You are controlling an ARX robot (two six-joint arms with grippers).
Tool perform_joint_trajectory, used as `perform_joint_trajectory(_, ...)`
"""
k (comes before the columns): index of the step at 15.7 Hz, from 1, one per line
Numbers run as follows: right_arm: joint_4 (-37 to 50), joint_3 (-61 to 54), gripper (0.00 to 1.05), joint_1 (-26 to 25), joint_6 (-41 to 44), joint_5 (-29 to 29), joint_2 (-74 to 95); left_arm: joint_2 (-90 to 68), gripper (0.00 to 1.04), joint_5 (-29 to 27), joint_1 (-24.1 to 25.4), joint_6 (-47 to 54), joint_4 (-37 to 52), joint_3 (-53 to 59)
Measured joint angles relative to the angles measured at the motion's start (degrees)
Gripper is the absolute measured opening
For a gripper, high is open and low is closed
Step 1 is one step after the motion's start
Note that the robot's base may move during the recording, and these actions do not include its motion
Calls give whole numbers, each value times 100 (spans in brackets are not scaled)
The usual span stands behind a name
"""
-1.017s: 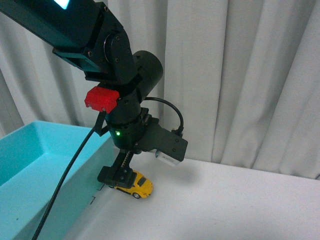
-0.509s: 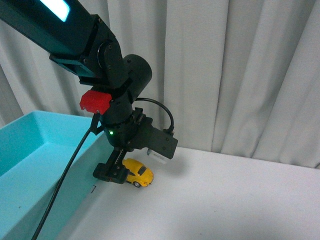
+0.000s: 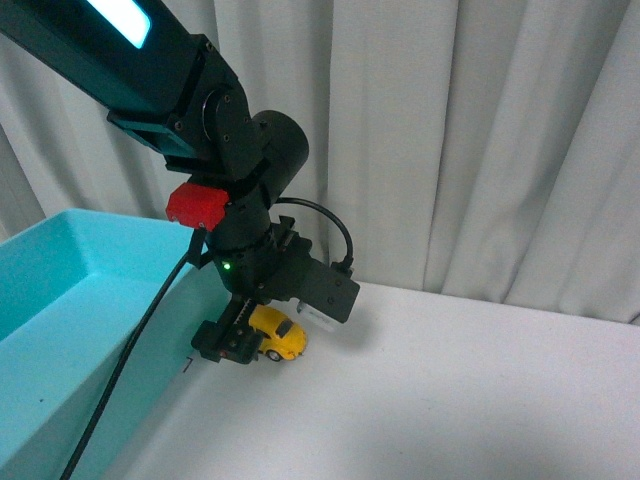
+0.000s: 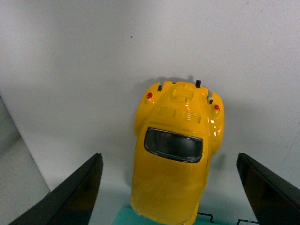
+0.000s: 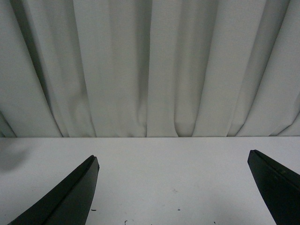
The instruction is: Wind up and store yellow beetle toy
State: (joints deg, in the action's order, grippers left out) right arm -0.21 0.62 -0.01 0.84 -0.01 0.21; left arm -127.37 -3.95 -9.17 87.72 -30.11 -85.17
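Now | left pincer (image 3: 233,345) spread astride yellow beetle toy (image 4: 174,152) | teal bin (image 3: 70,300) wall just beside | right pincer (image 5: 172,154) spread

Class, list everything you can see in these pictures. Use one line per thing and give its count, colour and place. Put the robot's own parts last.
yellow beetle toy: one, yellow with dark windows, on the table beside the bin
bin: one, turquoise, on the left of the front view
table: one, white, under the toy and the bin
curtain: one, pale grey-white folds, behind the table
cable: one, black, runs down from the left arm in front of the bin
left arm: one, black with a red block and a green light, reaching down over the toy
left gripper: one, black, open, a finger on each side of the toy without touching it
right gripper: one, black, open, over bare table and facing the curtain
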Motion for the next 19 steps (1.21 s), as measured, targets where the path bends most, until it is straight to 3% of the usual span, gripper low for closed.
perform_joint_trajectory(4, 0, 0, 98, 0, 0, 0, 0, -35, 47, -63, -17, -201, -28, 0)
perform_joint_trajectory(5, 0, 0, 98, 0, 0, 0, 0, -35, 41, -81, -17, -236, -28, 0)
perform_joint_trajectory(10, 0, 0, 98, 0, 0, 0, 0, 17, 38, -24, -149, -177, -160, 0)
perform_joint_trajectory(15, 0, 0, 98, 0, 0, 0, 0, 400, 37, 1073, -568, 1005, -669, -186)
perform_joint_trajectory(19, 0, 0, 98, 0, 0, 2, 0, 1617, 37, 2159, -334, 302, -837, -245)
